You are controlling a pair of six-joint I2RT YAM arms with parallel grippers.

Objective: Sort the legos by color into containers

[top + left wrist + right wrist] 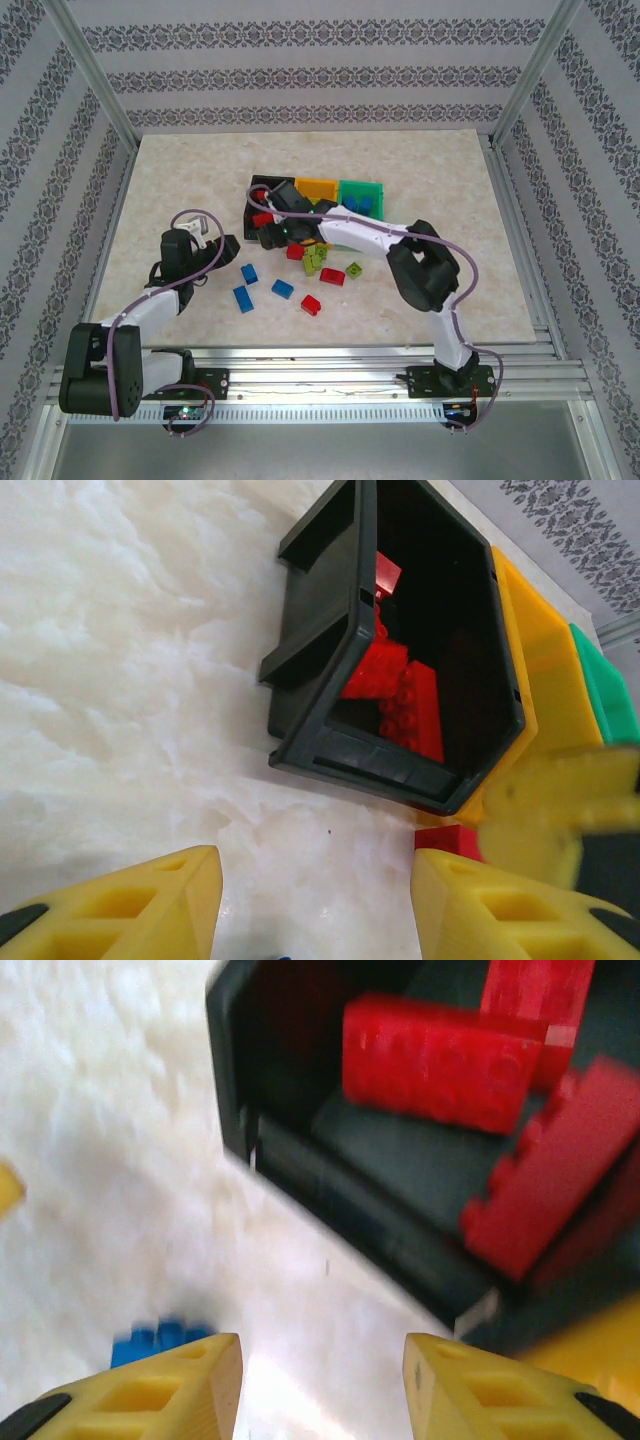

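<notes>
– Jaws wide or narrow?
– Both part-way open, empty: left gripper point(315, 890), right gripper point(322, 1360).
– Counts?
– Three mid-frame: black bin point(262, 181), orange-yellow bin point(318, 187), green bin point(355, 186). Three red legos point(435, 1060) lie inside the black one; three blue legos point(248, 272) lie loose, below-left.

Black bin point(258, 190) half hidden under right arm point(360, 232); blue lego point(160, 1340) blurred, bottom hidden behind jaws.
</notes>
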